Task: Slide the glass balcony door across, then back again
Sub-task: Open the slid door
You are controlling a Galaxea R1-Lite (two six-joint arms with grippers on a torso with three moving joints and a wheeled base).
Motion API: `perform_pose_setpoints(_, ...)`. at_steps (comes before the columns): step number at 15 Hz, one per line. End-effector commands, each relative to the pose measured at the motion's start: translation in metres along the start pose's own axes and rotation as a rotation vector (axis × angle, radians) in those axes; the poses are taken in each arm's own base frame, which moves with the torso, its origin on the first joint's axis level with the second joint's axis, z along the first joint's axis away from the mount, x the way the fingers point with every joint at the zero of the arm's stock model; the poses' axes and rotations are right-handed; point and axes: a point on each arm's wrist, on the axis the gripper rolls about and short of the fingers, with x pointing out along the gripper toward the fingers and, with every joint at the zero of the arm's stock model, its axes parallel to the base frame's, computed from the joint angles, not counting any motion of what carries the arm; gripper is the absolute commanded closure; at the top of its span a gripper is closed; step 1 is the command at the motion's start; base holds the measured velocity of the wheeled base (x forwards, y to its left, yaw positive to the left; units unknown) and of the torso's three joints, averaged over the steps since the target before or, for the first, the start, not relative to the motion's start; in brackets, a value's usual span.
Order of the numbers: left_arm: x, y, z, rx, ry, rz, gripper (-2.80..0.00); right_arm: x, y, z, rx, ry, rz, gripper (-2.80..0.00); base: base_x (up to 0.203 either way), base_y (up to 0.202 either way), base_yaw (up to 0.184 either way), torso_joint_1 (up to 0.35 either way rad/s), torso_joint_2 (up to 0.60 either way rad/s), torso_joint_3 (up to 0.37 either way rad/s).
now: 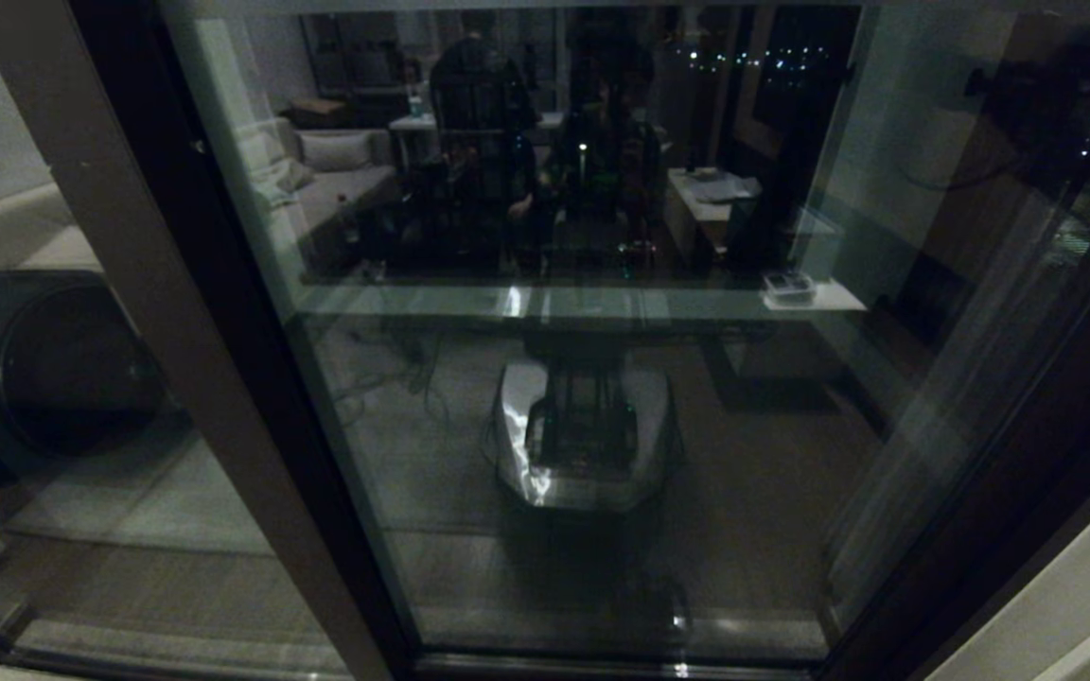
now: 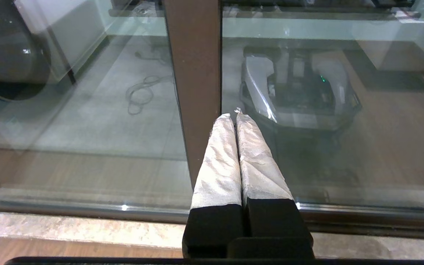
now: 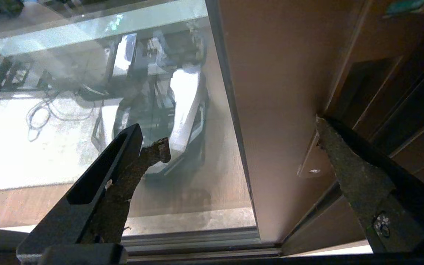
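Observation:
The glass balcony door (image 1: 999,454) fills the head view, a tall pane in a dark brown frame; neither gripper shows there. In the right wrist view my right gripper (image 3: 239,136) is open and straddles the door's brown stile (image 3: 282,92). One fingertip (image 3: 326,132) sits at the lower end of the recessed black slot handle (image 3: 361,86), just above a small screw (image 3: 314,171); the other finger (image 3: 153,147) hangs in front of the glass. My left gripper (image 2: 234,115) is shut on nothing, its white-wrapped tips close to the right edge of another brown stile (image 2: 193,73).
A dark round-fronted appliance (image 1: 62,369) stands behind the left pane. The floor track (image 3: 197,239) and a pale stone sill (image 2: 87,228) run along the door's foot. A light wall jamb (image 1: 1075,586) borders the right side. The robot's base reflects in the glass (image 1: 583,435).

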Motion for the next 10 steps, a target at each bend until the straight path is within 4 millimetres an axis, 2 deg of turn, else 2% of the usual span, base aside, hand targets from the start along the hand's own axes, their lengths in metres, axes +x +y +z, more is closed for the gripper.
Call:
perform_pose_setpoints(1,0.0,0.0,0.0,0.0,0.0,0.0,0.0,0.005,-0.004,0.0,-0.009,-0.013,-0.005,-2.8,0.0,0.0,0.0,0.0,0.0,0.0)
perform_pose_setpoints(7,0.0,0.0,0.0,0.0,0.0,0.001,0.0,-0.023,-0.001,0.005,-0.023,-0.045,-0.018,-2.8,0.0,0.0,0.0,0.0,0.0,0.0)
perform_pose_setpoints(10,0.0,0.0,0.0,0.0,0.001,-0.001,0.0,-0.02,-0.005,0.002,-0.045,-0.033,-0.02,-2.8,0.0,0.0,0.0,0.0,0.0,0.0)
